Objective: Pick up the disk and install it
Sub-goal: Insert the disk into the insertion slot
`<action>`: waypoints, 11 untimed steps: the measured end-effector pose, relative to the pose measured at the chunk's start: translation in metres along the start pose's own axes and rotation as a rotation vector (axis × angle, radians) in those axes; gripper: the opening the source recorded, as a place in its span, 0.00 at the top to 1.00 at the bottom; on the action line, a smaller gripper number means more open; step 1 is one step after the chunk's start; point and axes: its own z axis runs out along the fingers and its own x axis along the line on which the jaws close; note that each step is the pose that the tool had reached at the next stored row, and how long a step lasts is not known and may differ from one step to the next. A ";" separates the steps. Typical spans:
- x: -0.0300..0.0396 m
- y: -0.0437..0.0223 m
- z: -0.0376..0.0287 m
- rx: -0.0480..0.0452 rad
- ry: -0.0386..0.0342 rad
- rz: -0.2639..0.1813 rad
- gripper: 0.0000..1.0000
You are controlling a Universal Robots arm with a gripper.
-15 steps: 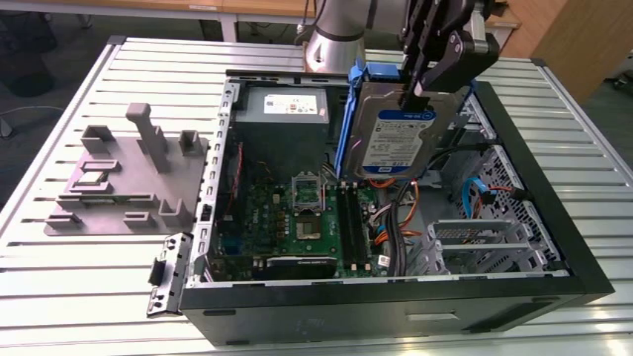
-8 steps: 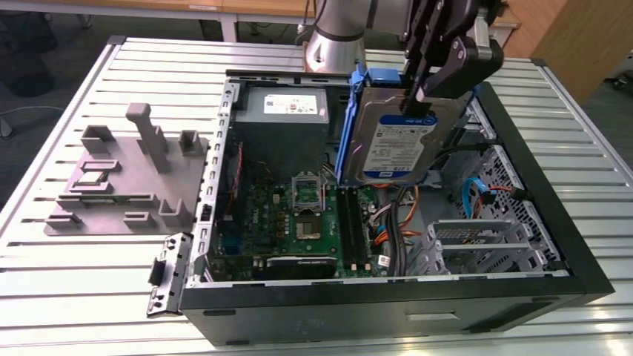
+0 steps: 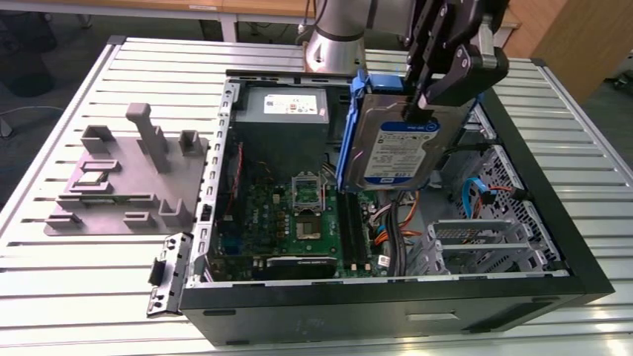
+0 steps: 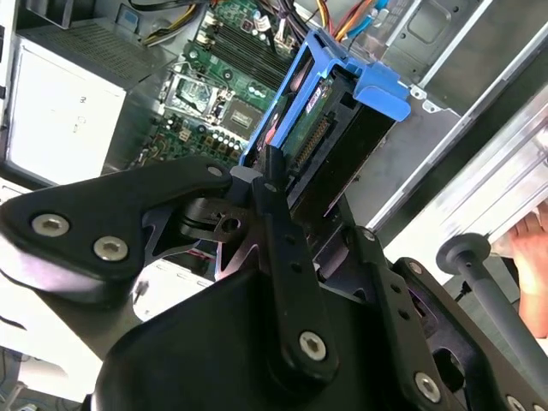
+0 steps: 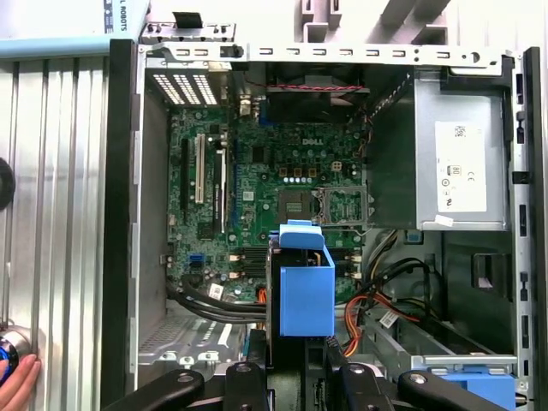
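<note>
Blue-edged and silver, the disk (image 3: 396, 148) hangs upright over the open computer case (image 3: 583, 274), pinched at its top between my fingers (image 3: 425, 104). The exterior view shows its label, the second wrist view its connector (image 4: 312, 137). In the first wrist view it sits edge-on, clear above the case's circuit board (image 5: 257, 197).

A ribbed metal table (image 3: 89, 267) lies beneath my pincer (image 3: 420, 111) and extends past it on all sides. Grey floor (image 3: 109, 26) borders the table. Beyond my pincer, past the far table edge, stands a wooden desk (image 3: 247, 6) with a white leg. A wooden panel (image 3: 579, 37) stands beside it.
</note>
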 end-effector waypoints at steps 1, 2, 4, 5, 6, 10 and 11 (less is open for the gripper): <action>0.0006 0.0000 0.0000 0.0000 0.0001 0.000 0.65; 0.0013 0.0000 0.0000 0.0000 0.0000 0.000 0.65; 0.0029 -0.0001 0.0001 0.0000 0.0001 0.000 0.65; 0.0037 -0.0001 0.0001 0.0000 0.0000 0.000 0.65; 0.0046 -0.0001 0.0001 0.0000 0.0001 0.000 0.65; 0.0083 -0.0001 0.0003 0.0000 0.0001 0.000 0.65; 0.0090 -0.0001 0.0003 0.0000 0.0000 0.000 0.65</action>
